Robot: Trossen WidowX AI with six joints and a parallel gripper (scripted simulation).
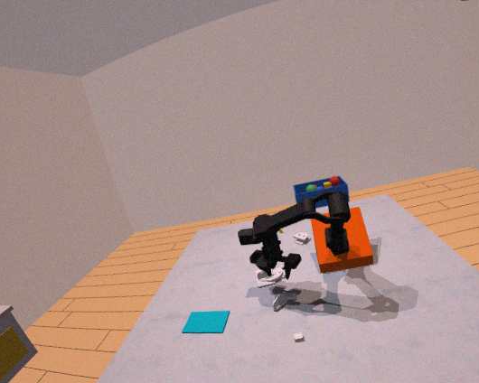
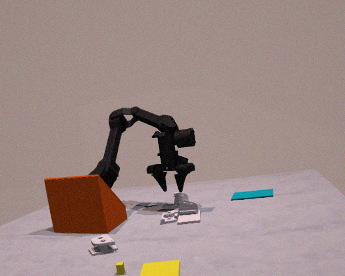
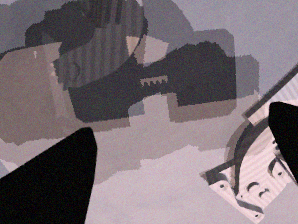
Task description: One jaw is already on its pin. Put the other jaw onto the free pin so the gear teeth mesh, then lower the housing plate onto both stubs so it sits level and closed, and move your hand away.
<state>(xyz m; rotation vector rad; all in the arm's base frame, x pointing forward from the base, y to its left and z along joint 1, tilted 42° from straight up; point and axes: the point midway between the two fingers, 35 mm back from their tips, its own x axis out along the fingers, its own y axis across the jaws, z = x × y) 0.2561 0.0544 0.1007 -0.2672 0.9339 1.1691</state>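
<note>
The yellow panel point(image 2: 161, 269) is cut off, its shape uncertain.

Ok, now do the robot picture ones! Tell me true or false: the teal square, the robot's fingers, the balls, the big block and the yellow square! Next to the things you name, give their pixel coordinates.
1. The teal square point(image 1: 206, 322) point(image 2: 252, 194) lies flat on the table. True.
2. The robot's fingers are squeezed shut. False: the fingers point(image 1: 288, 270) point(image 2: 181, 181) are spread apart, with nothing held.
3. A red ball point(image 1: 334, 181) and a green ball point(image 1: 311, 188) are in the blue box. True.
4. The big block is green. False: the big block point(image 1: 321, 235) point(image 2: 75, 205) is orange.
5. The yellow square point(image 2: 161, 269) is on the table. True.
</note>
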